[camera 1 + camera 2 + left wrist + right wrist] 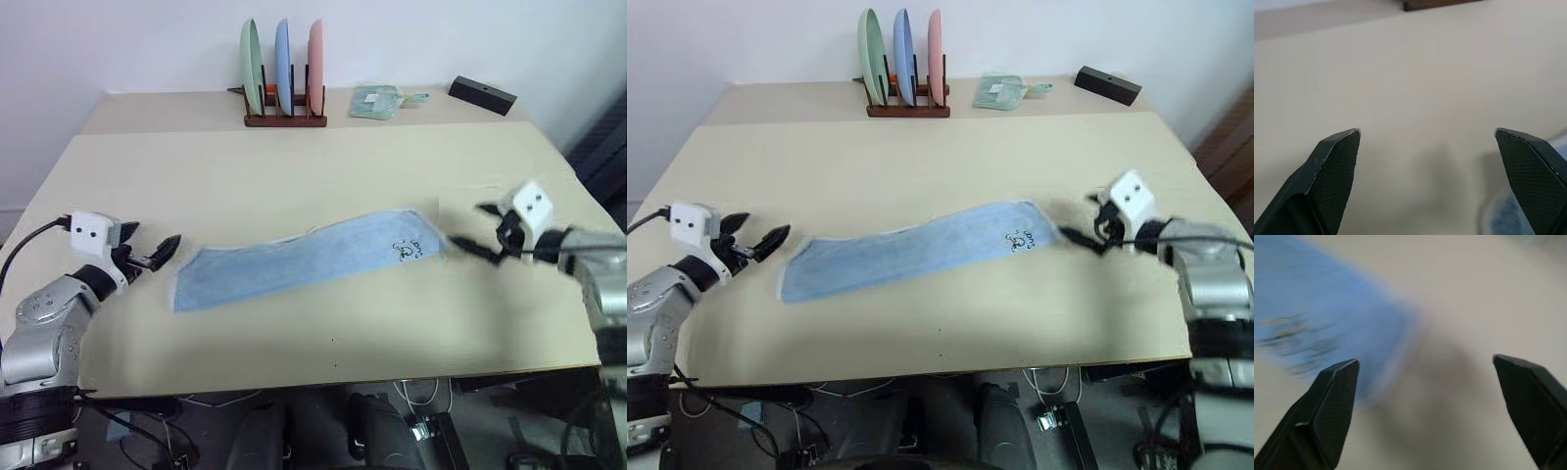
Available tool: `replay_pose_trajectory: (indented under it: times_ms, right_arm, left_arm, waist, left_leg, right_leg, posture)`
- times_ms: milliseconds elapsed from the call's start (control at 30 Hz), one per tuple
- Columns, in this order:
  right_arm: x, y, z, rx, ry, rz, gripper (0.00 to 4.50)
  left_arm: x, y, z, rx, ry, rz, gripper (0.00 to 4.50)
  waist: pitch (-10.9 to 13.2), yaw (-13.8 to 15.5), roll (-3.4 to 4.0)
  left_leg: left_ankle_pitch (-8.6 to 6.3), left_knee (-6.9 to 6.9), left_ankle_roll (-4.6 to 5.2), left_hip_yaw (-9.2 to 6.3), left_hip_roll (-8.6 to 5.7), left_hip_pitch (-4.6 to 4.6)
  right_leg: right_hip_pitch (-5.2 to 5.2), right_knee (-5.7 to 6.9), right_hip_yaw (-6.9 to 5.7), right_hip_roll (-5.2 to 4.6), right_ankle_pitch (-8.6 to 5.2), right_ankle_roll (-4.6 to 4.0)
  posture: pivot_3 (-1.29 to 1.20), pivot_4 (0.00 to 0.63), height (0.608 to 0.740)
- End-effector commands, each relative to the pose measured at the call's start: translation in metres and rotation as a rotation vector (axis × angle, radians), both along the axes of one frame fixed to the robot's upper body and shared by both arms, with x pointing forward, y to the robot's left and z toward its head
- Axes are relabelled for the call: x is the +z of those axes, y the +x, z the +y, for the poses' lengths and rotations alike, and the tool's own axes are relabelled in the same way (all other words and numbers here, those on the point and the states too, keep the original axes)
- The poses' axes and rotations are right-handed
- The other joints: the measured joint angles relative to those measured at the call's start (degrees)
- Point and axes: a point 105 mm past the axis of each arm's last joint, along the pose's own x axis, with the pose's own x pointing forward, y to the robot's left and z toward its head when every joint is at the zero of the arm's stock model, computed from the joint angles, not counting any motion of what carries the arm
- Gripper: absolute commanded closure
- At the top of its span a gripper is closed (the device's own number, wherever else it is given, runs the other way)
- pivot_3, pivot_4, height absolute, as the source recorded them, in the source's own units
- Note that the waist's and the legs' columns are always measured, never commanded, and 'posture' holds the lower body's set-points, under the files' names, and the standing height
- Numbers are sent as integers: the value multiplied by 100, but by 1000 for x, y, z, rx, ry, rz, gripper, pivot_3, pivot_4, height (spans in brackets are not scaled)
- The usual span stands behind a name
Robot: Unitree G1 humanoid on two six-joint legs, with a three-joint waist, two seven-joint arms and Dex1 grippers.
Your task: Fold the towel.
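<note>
- Towel [309,259] lies flat on the table [294,176], a long narrow strip folded lengthwise, running slantwise: left end nearer the front edge, right end further back.
- Dark embroidered mark [408,249] faces up nr the towel's right end; pale border shows along the edges.
- Left gripper [157,257] sits just off the towel's left end, low over the table, fingers wide apart w/ nothing between them. Close to the cloth but not touching it.
- Left wrist view: both fingers [1334,171] spread, bare table between, a bit of blue towel by one finger.
- Right gripper [472,238] just off the towel's right end, pointing in toward it; fingers spread wide, holding nothing.
- Right wrist view: fingers [1332,406] apart over the table, towel's end w/ the mark blurred beyond one finger, not between them.
- Back of table: wooden rack [284,119] w/ three plates upright, green [252,54], blue [283,54], pink [315,54].
- Right of rack: small pale green dustpan [375,100]; further right a black block [482,94] nr the back corner.
- All of that well apart from the towel.
</note>
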Motion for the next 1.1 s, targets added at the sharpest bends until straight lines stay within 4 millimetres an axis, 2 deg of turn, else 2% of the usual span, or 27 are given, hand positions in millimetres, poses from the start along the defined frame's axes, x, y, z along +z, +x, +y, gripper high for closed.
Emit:
replay_pose_trajectory:
  times_ms: [33,100,133,233,333,467,633,767,933,967,1100]
  right_arm:
    - [19,-10,16,-84,241,59,53]
    - [15,-15,21,-133,318,107,53]
    - [12,-17,26,-161,379,141,53]
    - [6,-19,35,-222,468,204,53]
    - [-10,-6,34,-396,567,274,53]
    - [-12,9,39,-514,692,294,53]
    - [-12,27,43,-597,804,318,53]
    - [-15,34,41,-653,818,324,1799]
    - [-12,43,32,-717,861,290,4392]
    - [-9,44,29,-724,861,274,4458]
    - [15,42,-10,-794,828,136,4458]
  left_arm:
    - [25,1,-40,-191,23,-103,0]
    - [30,-3,-67,-319,34,-115,0]
    - [30,-8,-87,-422,53,-107,0]
    - [27,-21,-120,-598,69,-71,0]
    - [20,-39,-150,-781,80,-16,0]
    - [15,-48,-173,-879,76,3,0]
    - [7,-52,-182,-896,60,13,0]
    - [6,-52,-184,-888,50,11,0]
    - [3,-52,-181,-858,48,12,0]
    - [1,-53,-180,-854,53,15,0]
    - [-2,-53,-176,-825,56,17,0]
  waist:
    - [0,-5,0]
    - [0,8,0]
    - [-1,13,-1]
    - [-3,27,2]
    - [-6,13,5]
    - [-8,12,10]
    - [-9,13,11]
    - [-9,17,11]
    - [-9,-9,11]
    - [-9,-26,11]
    - [-7,-9,14]
  left_leg:
    - [-1,2,1,0,0,0]
    - [-1,1,1,-5,0,0]
    - [-2,1,0,-7,0,0]
    - [2,-2,-7,-9,0,-3]
    - [10,-2,-20,-6,0,-8]
    - [11,-2,-17,0,-3,-8]
    - [1,0,4,4,-1,-8]
    - [1,0,5,3,-1,-7]
    - [1,0,5,2,0,-7]
    - [1,0,5,2,2,-7]
    - [1,0,6,-1,1,-7]
  right_leg:
    - [-1,1,1,-1,3,-5]
    - [-3,1,1,-1,7,-13]
    - [-4,2,1,-1,7,-15]
    - [-8,1,2,-1,6,-17]
    - [-13,2,3,0,3,-23]
    - [-17,11,5,12,3,-23]
    - [-15,13,3,41,7,-13]
    - [-12,12,3,45,6,-11]
    - [-11,12,4,49,6,-10]
    - [-11,12,4,50,5,-10]
    - [-9,10,3,50,3,-8]
  posture:
    - [0,150,740]
    - [0,150,740]
    - [0,150,740]
    - [0,150,740]
    - [0,150,740]
    - [0,150,740]
    - [0,150,740]
    - [0,150,740]
    - [0,150,740]
    - [0,150,740]
    - [0,150,740]
